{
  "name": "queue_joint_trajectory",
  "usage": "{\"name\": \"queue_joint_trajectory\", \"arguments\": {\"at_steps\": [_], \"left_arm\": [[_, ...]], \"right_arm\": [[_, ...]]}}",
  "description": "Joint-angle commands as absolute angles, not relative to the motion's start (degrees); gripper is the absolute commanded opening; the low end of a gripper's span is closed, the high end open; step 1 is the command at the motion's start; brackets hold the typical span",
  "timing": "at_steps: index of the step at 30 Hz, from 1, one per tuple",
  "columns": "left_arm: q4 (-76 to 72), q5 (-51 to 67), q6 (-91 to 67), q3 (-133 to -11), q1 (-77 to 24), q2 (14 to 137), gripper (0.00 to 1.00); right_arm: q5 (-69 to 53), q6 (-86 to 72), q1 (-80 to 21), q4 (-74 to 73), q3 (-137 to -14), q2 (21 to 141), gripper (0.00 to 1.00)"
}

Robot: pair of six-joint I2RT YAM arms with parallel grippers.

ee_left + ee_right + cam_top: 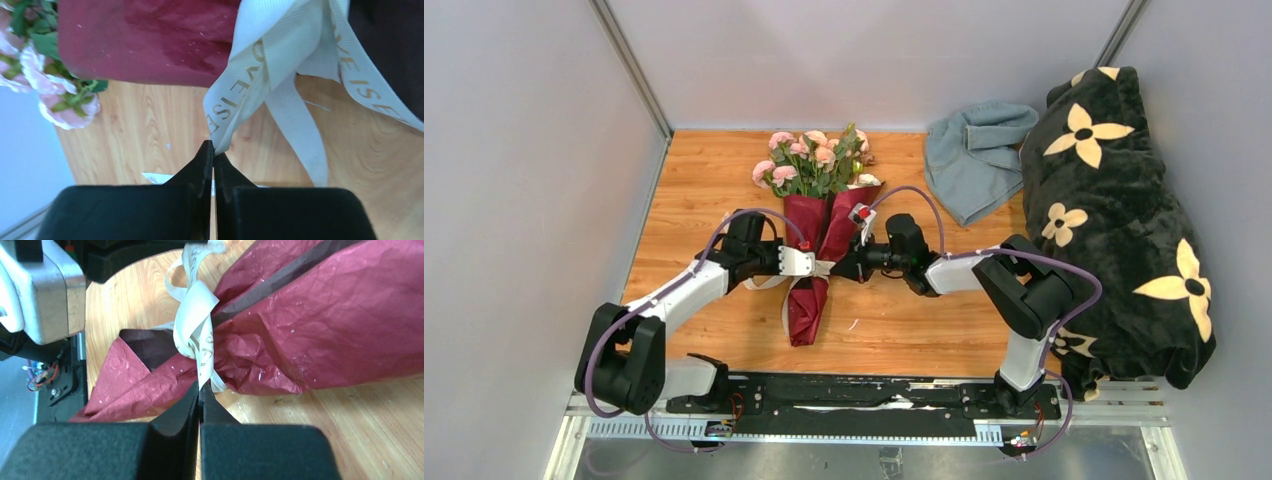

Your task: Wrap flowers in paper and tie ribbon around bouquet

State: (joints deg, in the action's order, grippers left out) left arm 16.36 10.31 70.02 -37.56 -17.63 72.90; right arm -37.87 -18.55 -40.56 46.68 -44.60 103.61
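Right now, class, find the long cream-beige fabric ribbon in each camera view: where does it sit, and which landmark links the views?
Top external: cream-beige ribbon loops at picture centre.
Left wrist: ribbon upper right, running down into the shut left end effector.
Right wrist: ribbon upper centre, running down into the shut right end effector.
Shared landmark: the dark red crinkled paper.

top: overhead, whole table [694, 170] | wrists: close, low, facing each other, sharing ribbon [260, 65]

Lettering on the ribbon [235, 100] is cut off, perhaps "LOVE IS".
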Motion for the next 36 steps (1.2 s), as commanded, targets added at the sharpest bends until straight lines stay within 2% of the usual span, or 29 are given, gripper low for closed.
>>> {"name": "queue_joint_trajectory", "arguments": {"at_steps": [1,6,20,31,32,34,35,36], "left_arm": [[4.9,10.2,73.9,-36.8,-16.9,74.9,0.0],[-3.8,14.3,76.9,-36.5,-15.1,80.2,0.0],[-4.2,18.3,89.4,-37.1,-10.4,89.5,0.0],[-4.6,21.2,86.9,-36.9,-10.3,89.0,0.0],[-4.9,21.3,86.0,-36.7,-10.4,87.8,0.12],[-4.0,20.9,84.9,-36.5,-10.4,84.7,0.53],[-2.5,19.9,84.8,-36.7,-10.3,82.3,0.69],[-0.9,19.2,84.5,-37.0,-10.2,81.3,0.78]], "right_arm": [[-36.0,-13.2,-42.2,38.5,-44.3,100.4,0.0],[-34.2,-11.8,-42.5,32.4,-41.6,97.9,0.0],[-35.6,-11.0,-42.5,24.7,-39.2,99.1,0.0],[-36.5,-10.6,-42.3,23.7,-39.3,99.9,0.0],[-36.5,-10.3,-42.3,23.5,-39.8,99.9,0.0],[-36.8,-10.0,-42.3,22.9,-40.9,100.0,0.0],[-37.0,-9.8,-42.3,22.4,-41.4,100.1,0.0],[-37.2,-9.6,-42.3,22.1,-42.0,100.2,0.0]]}}
